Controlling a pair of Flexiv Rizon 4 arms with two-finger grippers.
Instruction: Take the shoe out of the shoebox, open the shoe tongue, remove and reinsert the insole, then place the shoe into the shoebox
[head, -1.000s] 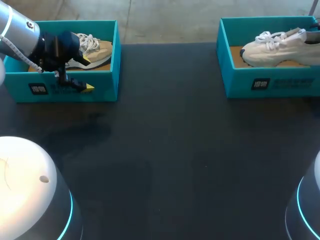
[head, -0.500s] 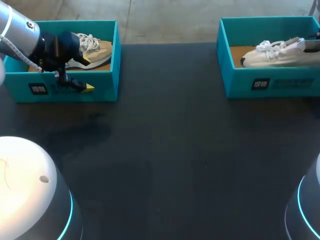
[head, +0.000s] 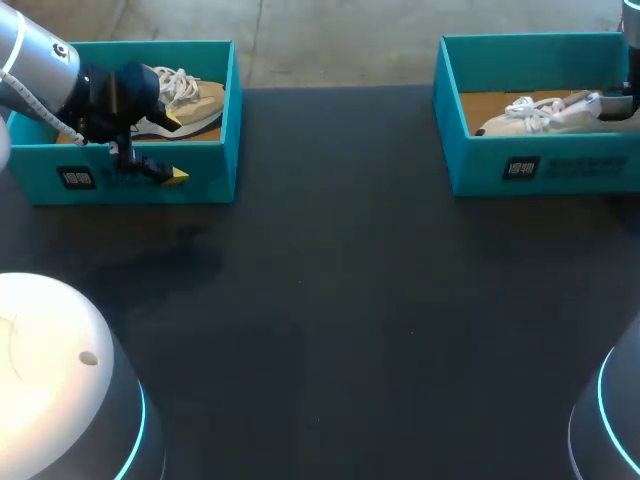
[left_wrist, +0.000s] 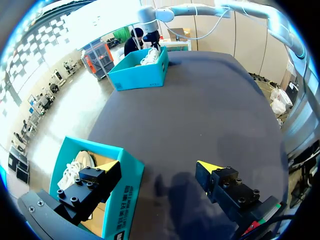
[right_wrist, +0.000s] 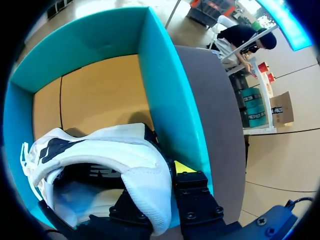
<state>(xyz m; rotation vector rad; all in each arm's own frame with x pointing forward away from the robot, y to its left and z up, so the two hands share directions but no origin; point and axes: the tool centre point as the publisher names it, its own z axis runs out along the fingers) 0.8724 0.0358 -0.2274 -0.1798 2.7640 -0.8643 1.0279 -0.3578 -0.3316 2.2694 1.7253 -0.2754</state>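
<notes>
The right tool is clenched on the heel collar of the white sneaker, one finger inside the shoe opening and the yellow-tipped finger outside it, close against the inner wall of the right shoebox. Over the last second this arm has lowered the sneaker: a second ago it was held with its upper clear above the box rim, half a second ago it was partly below the rim, and now it sits low in the box, toe toward the middle of the desk, laces on top. Whether the sole fully rests on the cardboard floor cannot be told.

The left tool has not moved. It is released, fingers spread wide, above the near wall of the left shoebox and touching nothing that can be seen. The tan sneaker lies inside that box.

For the task, the drop of the white sneaker suggests the final step, placing the shoe back, is almost complete on the right side. What likely remains there is letting go of the heel and lifting away without dragging the shoe up.
</notes>
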